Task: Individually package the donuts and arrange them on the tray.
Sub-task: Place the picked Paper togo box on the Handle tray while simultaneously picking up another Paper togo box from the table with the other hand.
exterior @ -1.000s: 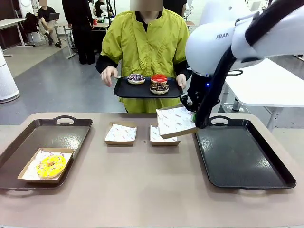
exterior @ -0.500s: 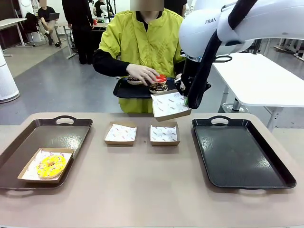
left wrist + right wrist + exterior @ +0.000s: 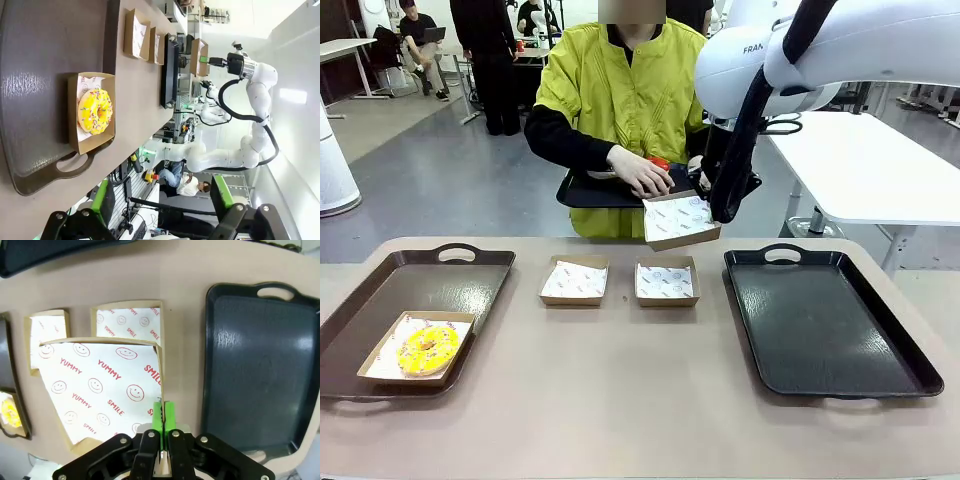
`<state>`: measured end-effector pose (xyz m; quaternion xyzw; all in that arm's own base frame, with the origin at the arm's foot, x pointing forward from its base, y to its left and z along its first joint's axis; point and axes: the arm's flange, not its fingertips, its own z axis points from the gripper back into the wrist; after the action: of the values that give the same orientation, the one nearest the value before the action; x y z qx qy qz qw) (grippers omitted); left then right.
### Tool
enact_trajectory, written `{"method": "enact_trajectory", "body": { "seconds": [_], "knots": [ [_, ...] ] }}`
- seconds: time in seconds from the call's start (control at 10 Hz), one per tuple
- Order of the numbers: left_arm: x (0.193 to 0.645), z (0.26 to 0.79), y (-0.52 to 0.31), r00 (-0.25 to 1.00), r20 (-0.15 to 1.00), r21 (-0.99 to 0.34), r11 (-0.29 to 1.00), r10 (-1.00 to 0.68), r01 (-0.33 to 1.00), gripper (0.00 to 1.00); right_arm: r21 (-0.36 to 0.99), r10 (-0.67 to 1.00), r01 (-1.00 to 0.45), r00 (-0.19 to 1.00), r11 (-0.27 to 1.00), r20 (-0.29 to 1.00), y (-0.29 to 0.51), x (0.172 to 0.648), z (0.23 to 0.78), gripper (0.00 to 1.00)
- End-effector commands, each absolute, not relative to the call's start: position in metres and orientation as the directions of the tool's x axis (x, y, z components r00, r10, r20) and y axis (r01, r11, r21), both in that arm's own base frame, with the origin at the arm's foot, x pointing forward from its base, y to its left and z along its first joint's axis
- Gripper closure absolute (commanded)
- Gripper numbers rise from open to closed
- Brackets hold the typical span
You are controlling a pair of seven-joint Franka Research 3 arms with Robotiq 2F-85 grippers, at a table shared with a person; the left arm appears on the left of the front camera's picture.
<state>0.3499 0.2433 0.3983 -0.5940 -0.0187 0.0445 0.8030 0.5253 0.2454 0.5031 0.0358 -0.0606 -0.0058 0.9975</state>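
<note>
My right gripper is shut on the edge of a paper-lined cardboard box, held in the air beside the small black tray that the person holds. In the right wrist view the green pads pinch the rim of that box. The person's hand rests on the donuts there; a bit of the red one peeks out. A yellow sprinkled donut lies boxed on the brown left tray. My left gripper hangs open off to the side of that donut.
Two empty lined boxes sit mid-table. A large black tray lies bare at the right. The person stands close at the far edge. The near half of the table has free room.
My right arm has carried the box forward, from the black tray's corner to the person's tray. The person's hand has moved onto the donuts.
</note>
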Motion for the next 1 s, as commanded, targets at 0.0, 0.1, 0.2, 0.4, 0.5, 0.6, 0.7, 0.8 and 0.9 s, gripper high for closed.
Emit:
{"method": "enact_trajectory", "body": {
  "seconds": [0.0,0.1,0.2,0.4,0.5,0.6,0.7,0.8,0.9],
  "knots": [
    [0.3483,0.3986,0.2442,0.996,-0.025,-0.955,0.291,0.091,-0.051,0.0,0.082,-0.003,-0.009,0.99,0.997,0.144,0.2447,0.5201,0.5093,1.0],
    [0.3483,0.3986,0.2442,0.996,-0.025,-0.955,0.291,0.091,-0.051,0.0,0.082,-0.003,-0.009,0.99,0.997,0.144,0.2447,0.5201,0.5093,1.0],
    [0.3483,0.3986,0.2442,0.996,-0.025,-0.955,0.291,0.091,-0.051,0.0,0.082,-0.003,-0.009,0.99,0.997,0.144,0.2447,0.5201,0.5093,1.0],
    [0.3483,0.3986,0.2442,0.996,-0.025,-0.955,0.291,0.091,-0.051,0.0,0.082,-0.003,-0.009,0.99,0.997,0.144,0.2447,0.5201,0.5093,1.0],
    [0.3483,0.3986,0.2442,0.996,-0.025,-0.955,0.291,0.091,-0.051,0.0,0.082,-0.003,-0.009,0.99,0.997,0.144,0.2447,0.5201,0.5093,1.0],
    [0.3483,0.3986,0.2442,0.996,-0.025,-0.955,0.291,0.091,-0.051,0.0,0.082,-0.003,-0.009,0.99,0.997,0.144,0.2447,0.5201,0.5093,1.0],
    [0.3483,0.3986,0.2442,0.996,-0.025,-0.955,0.291,0.091,-0.051,0.0,0.082,-0.003,-0.009,0.99,0.997,0.144,0.2447,0.5201,0.5093,1.0],
    [0.3483,0.3986,0.2442,0.996,-0.025,-0.955,0.291,0.091,-0.051,0.0,0.082,-0.003,-0.009,0.99,0.997,0.144,0.2447,0.5201,0.5093,1.0],
    [0.3483,0.3986,0.2442,0.996,-0.025,-0.955,0.291,0.091,-0.051,0.0,0.082,-0.003,-0.009,0.99,0.997,0.144,0.2447,0.5201,0.5093,1.0]
  ]
}}
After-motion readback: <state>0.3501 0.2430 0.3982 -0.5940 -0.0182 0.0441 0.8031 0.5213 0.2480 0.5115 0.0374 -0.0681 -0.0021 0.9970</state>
